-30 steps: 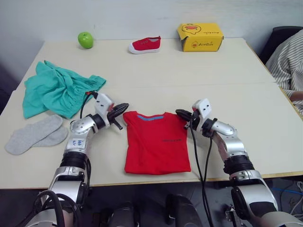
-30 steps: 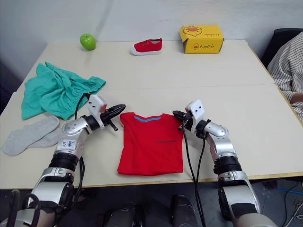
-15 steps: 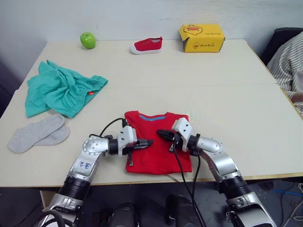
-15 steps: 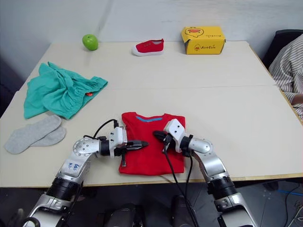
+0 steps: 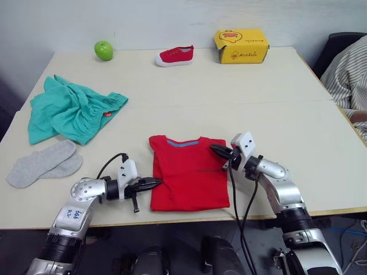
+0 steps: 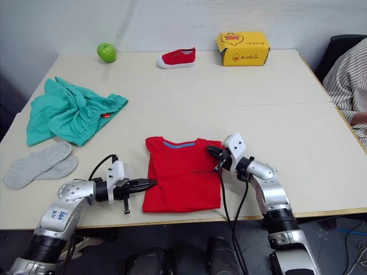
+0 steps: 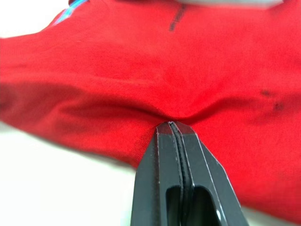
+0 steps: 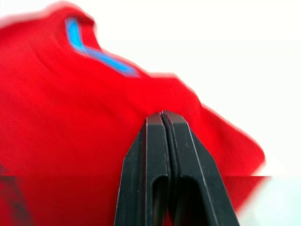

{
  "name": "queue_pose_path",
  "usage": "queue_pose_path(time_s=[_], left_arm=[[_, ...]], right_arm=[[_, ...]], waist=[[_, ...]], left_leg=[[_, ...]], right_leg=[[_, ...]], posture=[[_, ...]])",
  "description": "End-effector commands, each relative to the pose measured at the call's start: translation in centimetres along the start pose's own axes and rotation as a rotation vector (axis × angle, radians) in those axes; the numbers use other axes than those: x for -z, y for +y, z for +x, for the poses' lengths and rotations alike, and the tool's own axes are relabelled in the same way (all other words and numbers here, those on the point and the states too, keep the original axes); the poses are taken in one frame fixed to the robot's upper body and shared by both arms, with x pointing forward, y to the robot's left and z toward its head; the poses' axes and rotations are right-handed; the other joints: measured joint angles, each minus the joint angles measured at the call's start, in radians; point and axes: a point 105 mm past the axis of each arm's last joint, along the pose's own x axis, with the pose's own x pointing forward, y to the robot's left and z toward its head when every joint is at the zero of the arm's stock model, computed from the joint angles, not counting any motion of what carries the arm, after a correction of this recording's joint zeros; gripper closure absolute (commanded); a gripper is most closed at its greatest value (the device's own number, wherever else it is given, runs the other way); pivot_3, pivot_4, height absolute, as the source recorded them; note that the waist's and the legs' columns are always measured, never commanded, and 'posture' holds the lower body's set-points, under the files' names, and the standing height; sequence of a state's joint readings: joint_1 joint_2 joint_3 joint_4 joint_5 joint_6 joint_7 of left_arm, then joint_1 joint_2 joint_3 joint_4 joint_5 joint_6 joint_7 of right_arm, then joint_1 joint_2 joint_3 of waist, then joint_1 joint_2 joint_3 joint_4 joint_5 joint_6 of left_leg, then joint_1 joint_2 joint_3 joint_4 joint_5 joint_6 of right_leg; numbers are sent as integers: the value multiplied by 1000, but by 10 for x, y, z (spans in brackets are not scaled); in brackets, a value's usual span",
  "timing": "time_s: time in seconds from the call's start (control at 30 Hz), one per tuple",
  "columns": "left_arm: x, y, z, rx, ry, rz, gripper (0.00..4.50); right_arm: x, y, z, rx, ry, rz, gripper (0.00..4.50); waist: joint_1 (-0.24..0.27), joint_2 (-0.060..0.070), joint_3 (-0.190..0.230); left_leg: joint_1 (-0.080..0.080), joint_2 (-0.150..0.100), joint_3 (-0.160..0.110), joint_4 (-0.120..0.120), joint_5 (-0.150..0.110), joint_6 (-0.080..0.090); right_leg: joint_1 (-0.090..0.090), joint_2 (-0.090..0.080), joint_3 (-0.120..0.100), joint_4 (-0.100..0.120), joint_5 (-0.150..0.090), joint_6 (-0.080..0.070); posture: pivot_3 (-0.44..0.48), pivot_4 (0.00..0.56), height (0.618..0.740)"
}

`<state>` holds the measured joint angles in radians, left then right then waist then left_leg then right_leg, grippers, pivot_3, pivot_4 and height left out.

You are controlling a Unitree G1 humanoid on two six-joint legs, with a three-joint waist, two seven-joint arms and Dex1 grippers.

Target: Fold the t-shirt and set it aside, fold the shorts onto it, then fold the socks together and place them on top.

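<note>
The t-shirt [image 5: 188, 178] lies folded into a nearly square shape near the front edge of the table [image 5: 241, 91], collar toward the far side, and it sits where it did a moment ago. What has changed is the arms: half a second back both grippers were in over the middle of the red cloth, nearly tip to tip, and now they have drawn apart to the garment's sides. The left gripper [image 5: 156, 182] is low at the shirt's left edge near the bottom hem, its two black fingers pressed together; from its wrist view the tips meet right at a small pucker in the cloth, though I cannot tell whether any fabric is caught between them. The right gripper [image 5: 217, 149] is at the upper right corner by the shoulder, fingers likewise pressed together with their tips against the red cloth, the blue neck label just beyond them. The shorts [image 5: 70, 109] are bunched in a heap at the left of the table, unmoved, and the socks [image 5: 42, 164] lie overlapping just in front of them. Along the far edge stand a green apple [image 5: 104, 49], a small red shoe [image 5: 174, 55] and a yellow box [image 5: 241, 45]. A person's striped sleeve [image 5: 347, 80] shows at the right.
</note>
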<state>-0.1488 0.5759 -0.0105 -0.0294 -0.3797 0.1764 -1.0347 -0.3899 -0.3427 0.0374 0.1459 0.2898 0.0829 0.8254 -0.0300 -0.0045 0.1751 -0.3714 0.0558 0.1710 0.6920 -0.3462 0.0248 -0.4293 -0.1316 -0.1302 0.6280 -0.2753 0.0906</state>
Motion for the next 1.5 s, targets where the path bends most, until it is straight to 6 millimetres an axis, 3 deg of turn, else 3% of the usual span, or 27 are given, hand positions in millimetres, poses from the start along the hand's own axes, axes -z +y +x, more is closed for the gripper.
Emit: queue_pose_path(time_s=[0.03,0.13,0.27,0.47,0.63,0.8,0.9,1.03,1.13,1.3,1.43,1.5], left_arm=[[-16,-7,-7,79,-27,58,4500],[-7,-15,0,114,-9,52,4500],[17,-19,9,100,97,80,4500],[41,-23,6,35,212,33,4500],[65,-27,-18,-24,372,0,4500],[59,-16,-29,-109,362,-16,4500],[25,-9,-28,-98,177,-47,4500],[-17,-10,-33,9,-13,-65,4500],[-35,-5,-30,41,-83,-39,4500],[-37,-3,-3,117,-82,41,4500],[-14,-8,19,206,20,134,4500],[-10,0,33,170,6,164,4500]], right_arm=[[-23,44,-3,-176,-72,-40,4466],[-6,72,-5,-215,-7,-27,4466],[12,78,-9,-167,47,-33,4466],[26,49,-30,-24,105,-66,4466],[32,3,-50,174,144,-81,4466],[23,-17,-54,250,123,-84,4466],[2,-8,-44,186,33,-71,4466],[-22,24,-24,27,-58,-58,4466],[-21,57,-12,-131,-41,-73,4466],[0,84,-6,-238,36,-68,4466],[19,84,-9,-244,110,-50,4466],[25,82,-13,-245,137,-50,4466]], waist=[[2,0,0],[3,0,0],[2,0,0],[4,0,0],[-1,3,-3],[-3,6,-7],[-4,6,-7],[-1,5,-5],[2,5,-5],[5,4,-5],[1,4,-5],[2,3,-5]], left_leg=[[0,0,0,0,0,0],[0,-1,-1,-1,-1,0],[0,-3,0,-1,-1,0],[2,-2,0,-1,-1,0],[4,-1,0,-2,-2,0],[12,0,3,-9,0,-3],[14,3,4,-10,0,-6],[12,8,3,-11,1,-11],[11,7,3,-10,1,-11],[10,3,3,-10,0,-8],[6,1,4,-9,0,-6],[4,0,3,-8,0,-6]], right_leg=[[0,0,0,0,0,0],[1,0,-1,-2,0,0],[0,-2,0,-2,0,0],[1,-2,0,-5,0,0],[1,-2,1,-5,0,-1],[4,-1,3,-4,-2,-4],[3,-1,4,-2,-3,-6],[1,2,3,0,-5,-9],[1,3,2,-1,-5,-10],[1,4,1,-2,-5,-8],[-1,4,1,-2,-3,-5],[-1,5,0,-3,-3,-5]], posture=[[0,150,740],[0,150,740],[0,150,740],[0,150,740],[0,150,740],[0,150,740],[0,150,740],[0,150,740],[0,150,740],[0,150,740],[0,150,740],[0,150,740]])
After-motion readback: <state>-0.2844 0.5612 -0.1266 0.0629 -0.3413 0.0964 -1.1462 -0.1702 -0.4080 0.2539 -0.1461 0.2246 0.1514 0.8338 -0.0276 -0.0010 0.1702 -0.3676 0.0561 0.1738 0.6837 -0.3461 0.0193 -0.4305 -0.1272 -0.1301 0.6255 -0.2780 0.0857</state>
